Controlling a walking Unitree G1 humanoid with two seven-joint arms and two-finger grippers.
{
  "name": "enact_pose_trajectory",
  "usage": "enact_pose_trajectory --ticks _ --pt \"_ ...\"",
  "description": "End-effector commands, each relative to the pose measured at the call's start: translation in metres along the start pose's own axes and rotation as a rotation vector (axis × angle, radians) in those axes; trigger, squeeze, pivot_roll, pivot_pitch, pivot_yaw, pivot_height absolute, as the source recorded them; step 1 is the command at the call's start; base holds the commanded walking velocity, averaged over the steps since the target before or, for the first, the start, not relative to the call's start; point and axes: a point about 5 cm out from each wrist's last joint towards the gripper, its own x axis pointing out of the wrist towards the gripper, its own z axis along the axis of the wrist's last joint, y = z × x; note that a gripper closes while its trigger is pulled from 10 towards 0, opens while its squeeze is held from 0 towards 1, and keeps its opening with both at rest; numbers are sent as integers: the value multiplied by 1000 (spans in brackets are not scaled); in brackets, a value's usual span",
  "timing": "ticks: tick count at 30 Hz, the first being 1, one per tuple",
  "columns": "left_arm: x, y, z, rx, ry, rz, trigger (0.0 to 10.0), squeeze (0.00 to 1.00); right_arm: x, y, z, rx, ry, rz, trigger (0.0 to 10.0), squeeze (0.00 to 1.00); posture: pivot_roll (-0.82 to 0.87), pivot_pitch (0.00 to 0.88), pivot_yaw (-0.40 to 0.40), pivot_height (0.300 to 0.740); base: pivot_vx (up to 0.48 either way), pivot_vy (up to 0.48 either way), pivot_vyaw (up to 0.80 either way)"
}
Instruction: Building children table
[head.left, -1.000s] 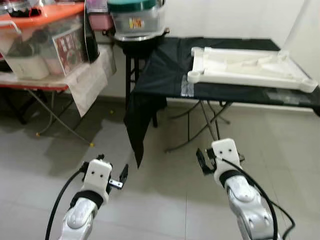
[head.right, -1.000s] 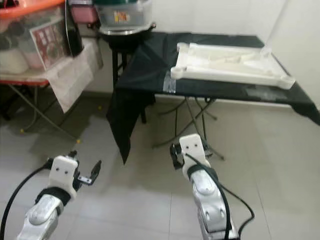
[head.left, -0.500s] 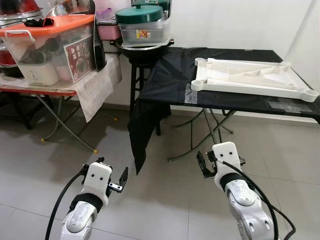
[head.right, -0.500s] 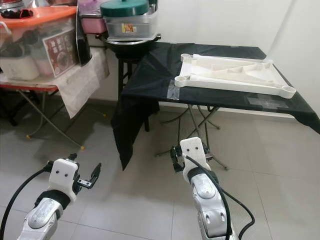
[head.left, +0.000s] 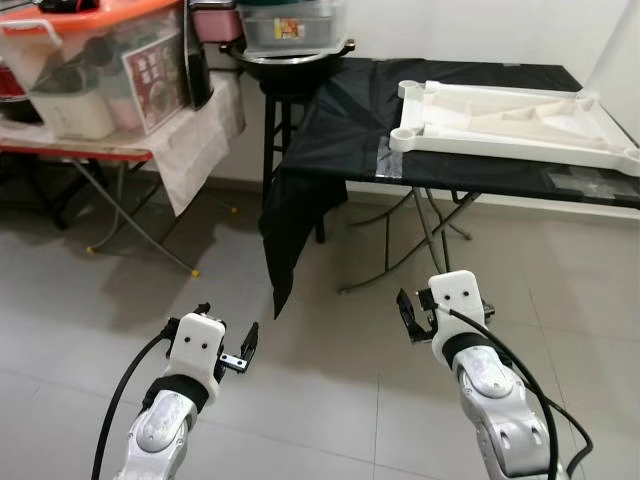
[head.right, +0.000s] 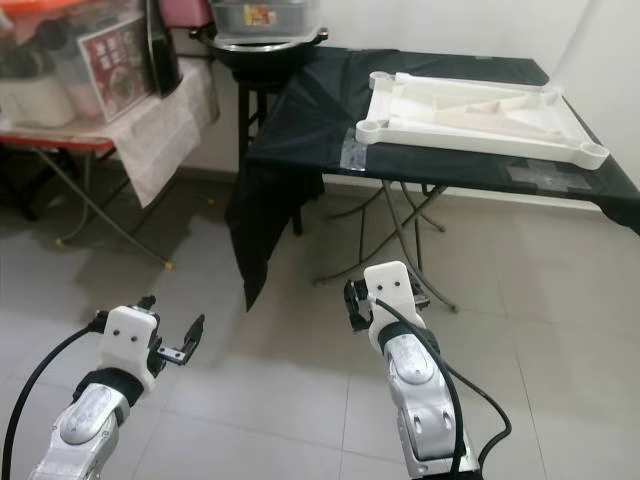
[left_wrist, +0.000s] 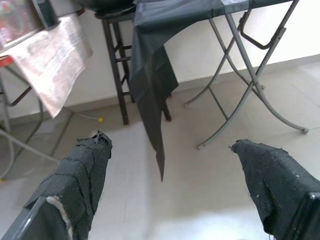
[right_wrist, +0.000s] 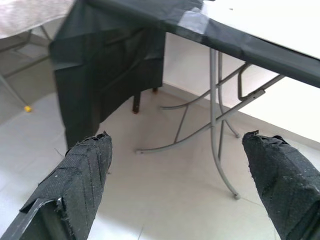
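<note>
Tabletop (head.left: 505, 120), white and apparently underside up, lies legless on the black-draped folding table (head.left: 340, 140), well ahead of the robot. Assembly looks barely begun; no legs are fitted. Left gripper (head.left: 236, 352) and right gripper (head.left: 408, 318) hang wide open, empty, above floor (head.left: 320, 400).

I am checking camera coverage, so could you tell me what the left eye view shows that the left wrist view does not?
Left eye view alone: the white tabletop lying on the black-draped table, the orange-lidded bin and both grippers, left and right, high over the floor. Left wrist view alone: its open fingers close up. Both: the hanging black cloth and folding legs.
</note>
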Motion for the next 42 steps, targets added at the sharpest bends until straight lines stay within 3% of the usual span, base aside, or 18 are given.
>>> enact_pose_trajectory --ticks 1,21,38,42 --pt "-2 -1 -2 -5 10 -5 10000 0 0 2 -3 5 21 4 10000 0 -12 0 -15 740 0 0 0" --pt "-3 1 -2 13 8 -14 10000 0 0 3 -5 9 26 4 10000 0 -4 0 -14 740 0 0 0" --pt "-3 0 -1 7 2 -19 10000 0 2 3 -7 38 50 1 10000 0 -2 0 -16 740 0 -429 -171" --pt "-3 0 -1 8 0 -18 10000 0 3 1 -7 20 48 -5 10000 0 -3 0 -21 740 0 0 0"
